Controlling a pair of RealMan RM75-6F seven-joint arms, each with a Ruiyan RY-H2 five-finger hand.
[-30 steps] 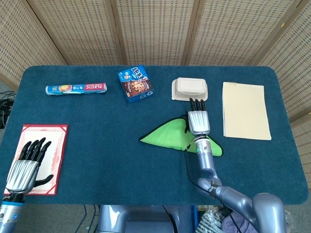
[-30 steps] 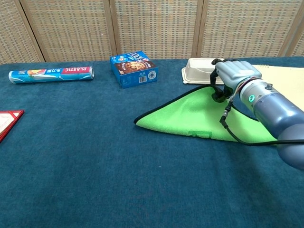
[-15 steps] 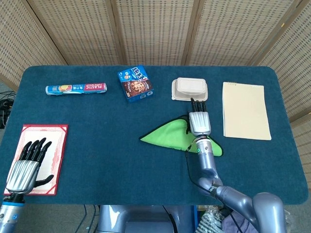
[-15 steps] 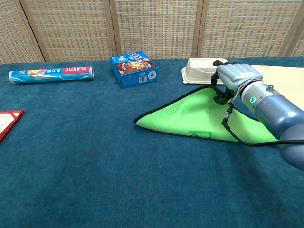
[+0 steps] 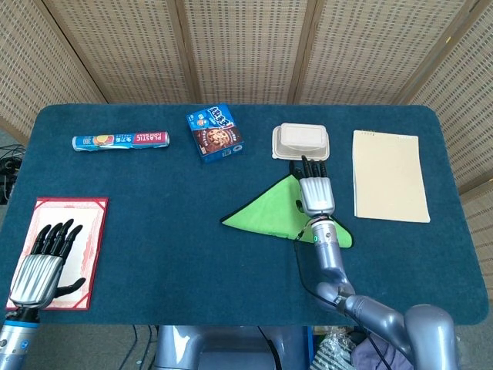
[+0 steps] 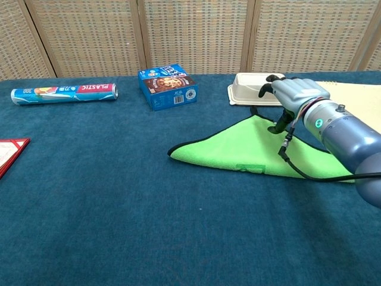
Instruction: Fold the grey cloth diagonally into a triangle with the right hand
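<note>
Cloth (image 5: 271, 212) first: it shows green with a dark edge rather than grey, and it lies folded into a flat triangle near the middle of the worktop (image 5: 177, 254), apex toward the far side, long edge toward the robot. The worktop itself is covered in dark blue fabric.

Next in size, a cream notepad (image 5: 389, 175) lies to the right, well apart from the cloth. A red-bordered folder (image 5: 81, 231) sits at the near left corner, with the left hand (image 5: 42, 266) hovering over it, fingers spread and holding nothing.

The right hand (image 6: 292, 98) hangs over the cloth's apex, palm down, fingers extended toward the far side and loosely apart, with nothing in its grasp; whether the thumb touches the cloth, I cannot tell.

Just beyond that hand's fingertips stands a beige lidded food container (image 5: 300, 141). Further left along the far side are a blue biscuit box (image 5: 214, 132) and a roll of plastic wrap (image 5: 120, 141).
</note>
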